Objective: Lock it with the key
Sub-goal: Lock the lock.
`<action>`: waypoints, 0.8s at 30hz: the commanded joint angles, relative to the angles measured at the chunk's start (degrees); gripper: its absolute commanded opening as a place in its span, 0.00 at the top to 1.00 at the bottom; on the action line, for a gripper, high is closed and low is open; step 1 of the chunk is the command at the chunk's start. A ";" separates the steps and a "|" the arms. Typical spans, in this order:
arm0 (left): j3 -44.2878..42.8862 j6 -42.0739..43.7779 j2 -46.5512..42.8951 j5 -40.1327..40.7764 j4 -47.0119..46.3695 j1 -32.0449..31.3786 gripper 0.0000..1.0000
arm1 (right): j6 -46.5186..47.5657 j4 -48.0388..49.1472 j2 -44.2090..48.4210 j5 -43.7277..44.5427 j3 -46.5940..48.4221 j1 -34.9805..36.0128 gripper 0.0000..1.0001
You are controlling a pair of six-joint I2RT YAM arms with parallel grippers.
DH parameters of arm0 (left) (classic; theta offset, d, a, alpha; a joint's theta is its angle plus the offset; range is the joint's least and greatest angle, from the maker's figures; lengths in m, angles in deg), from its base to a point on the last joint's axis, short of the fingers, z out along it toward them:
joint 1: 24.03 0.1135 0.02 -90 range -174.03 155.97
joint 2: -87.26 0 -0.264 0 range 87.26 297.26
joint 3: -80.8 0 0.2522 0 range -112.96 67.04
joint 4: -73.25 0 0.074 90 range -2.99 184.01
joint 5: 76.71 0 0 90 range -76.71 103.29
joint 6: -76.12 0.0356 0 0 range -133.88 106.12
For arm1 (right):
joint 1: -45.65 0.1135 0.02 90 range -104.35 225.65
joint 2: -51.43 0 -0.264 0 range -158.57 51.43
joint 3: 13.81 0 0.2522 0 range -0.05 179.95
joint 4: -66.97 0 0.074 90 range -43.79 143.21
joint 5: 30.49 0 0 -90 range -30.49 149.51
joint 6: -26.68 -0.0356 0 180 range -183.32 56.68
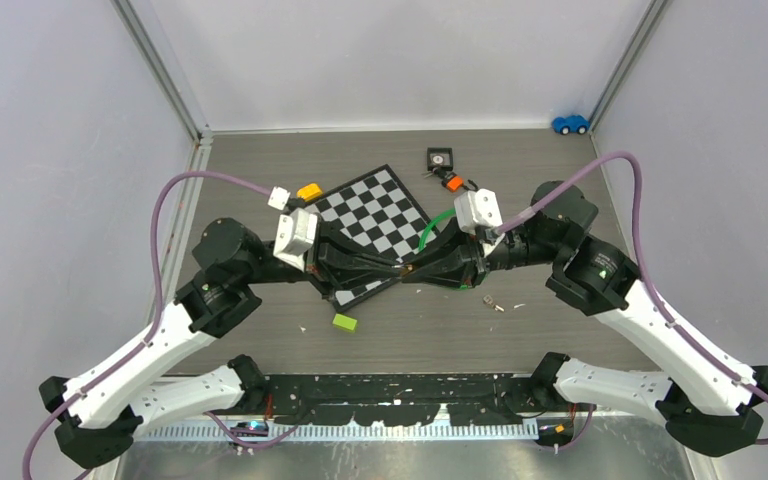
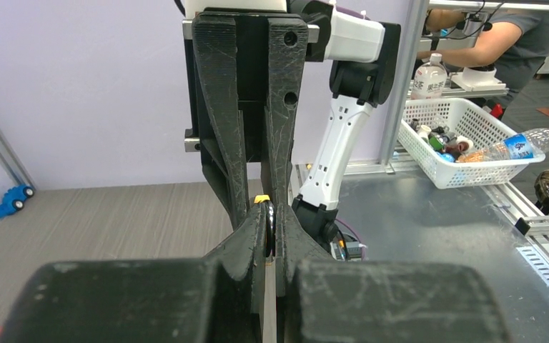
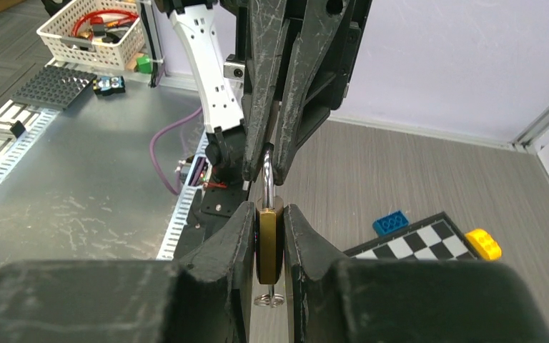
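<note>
Brass padlock [image 3: 269,239], black-and-white checkerboard [image 1: 375,212], blue toy car [image 1: 570,124].

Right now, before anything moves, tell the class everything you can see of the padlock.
The padlock has a brass-coloured body and a silvery metal shackle. It is held between the two arms, its length in line with them. The right gripper clamps the body's flat sides, and the left gripper pinches the top of the shackle. A small metal ring, probably the key's, shows at the body's other end. Whether the shackle is latched cannot be told.
</note>
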 commanded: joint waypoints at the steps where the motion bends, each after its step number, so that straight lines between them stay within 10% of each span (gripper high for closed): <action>1: 6.57 1.54 6.41 -0.43 14.53 -1.82 1.00 | 1.74 16.73 -0.82 1.31 7.44 2.93 1.00; 24: 12.66 1.69 8.62 -1.96 12.26 -1.82 1.00 | 6.78 8.45 -2.89 2.59 15.35 2.98 1.00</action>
